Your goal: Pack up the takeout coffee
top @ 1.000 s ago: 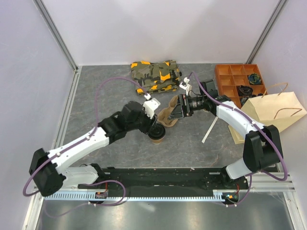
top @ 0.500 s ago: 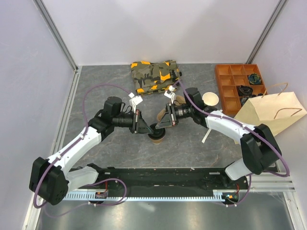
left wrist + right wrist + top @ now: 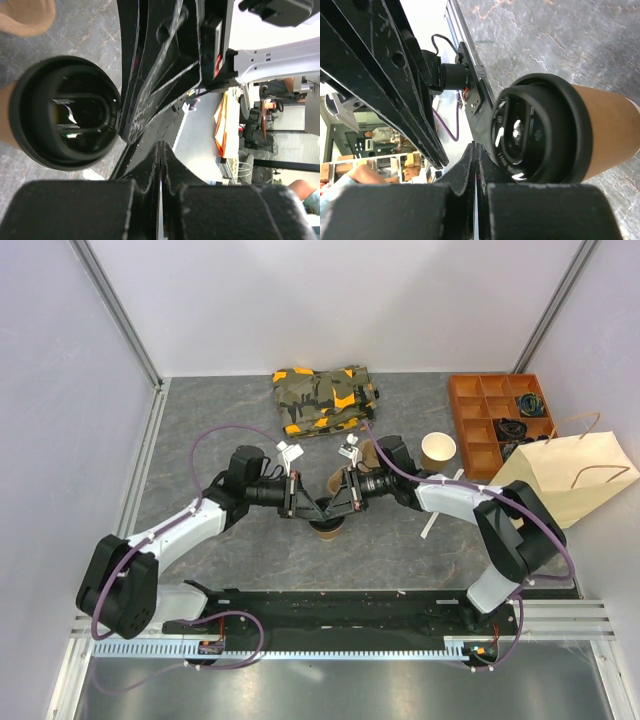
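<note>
Takeout coffee (image 3: 327, 525): lidded kraft cup, upright on the table (image 3: 250, 450) just below centre of the overhead view. It stands free and is not packed.
Lid (image 3: 65, 112): black and seated on the cup. It fills the left middle of the left wrist view.
Left gripper (image 3: 160, 150): fingers pressed together with nothing between them. The tips sit beside the lid's rim; contact cannot be told.
Right gripper (image 3: 476, 152): fingers likewise pressed together on nothing, tips close to the rim at the same place.
Reason for placement: the closed tips meet at the near part of the lid, which looks like steadying or aligning rather than a grasp. Lifting would call for spread jaws.
Paper bag (image 3: 570, 475): at the right edge of the overhead view, well apart from the cup. It is the likely destination.
Unlidded cup (image 3: 437, 450): upright, up and right of centre, and not the item to pack.
</note>
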`<control>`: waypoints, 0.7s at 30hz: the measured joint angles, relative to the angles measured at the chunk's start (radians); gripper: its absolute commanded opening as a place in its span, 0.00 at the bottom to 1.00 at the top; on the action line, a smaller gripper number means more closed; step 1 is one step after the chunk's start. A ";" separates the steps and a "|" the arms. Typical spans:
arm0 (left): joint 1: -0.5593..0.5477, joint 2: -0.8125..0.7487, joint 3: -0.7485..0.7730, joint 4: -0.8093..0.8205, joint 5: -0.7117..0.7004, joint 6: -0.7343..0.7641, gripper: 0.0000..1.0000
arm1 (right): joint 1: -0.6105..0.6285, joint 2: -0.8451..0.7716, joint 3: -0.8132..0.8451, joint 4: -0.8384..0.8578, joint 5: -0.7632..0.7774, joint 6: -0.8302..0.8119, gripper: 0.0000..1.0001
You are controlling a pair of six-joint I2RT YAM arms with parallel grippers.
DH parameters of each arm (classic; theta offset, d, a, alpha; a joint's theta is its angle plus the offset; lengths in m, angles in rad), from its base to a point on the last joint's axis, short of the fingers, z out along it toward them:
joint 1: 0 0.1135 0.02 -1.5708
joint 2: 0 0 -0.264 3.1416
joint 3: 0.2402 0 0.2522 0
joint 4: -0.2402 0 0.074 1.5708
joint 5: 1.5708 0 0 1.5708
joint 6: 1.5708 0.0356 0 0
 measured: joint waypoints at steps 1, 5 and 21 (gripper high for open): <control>0.003 0.009 0.000 0.009 0.000 -0.003 0.02 | 0.000 0.008 0.000 0.003 -0.002 0.000 0.00; 0.022 0.062 -0.001 0.044 0.003 -0.011 0.02 | 0.000 0.039 -0.001 0.017 -0.018 0.000 0.00; 0.070 0.197 -0.017 0.111 0.096 -0.037 0.02 | -0.019 0.097 -0.013 0.069 -0.094 0.031 0.00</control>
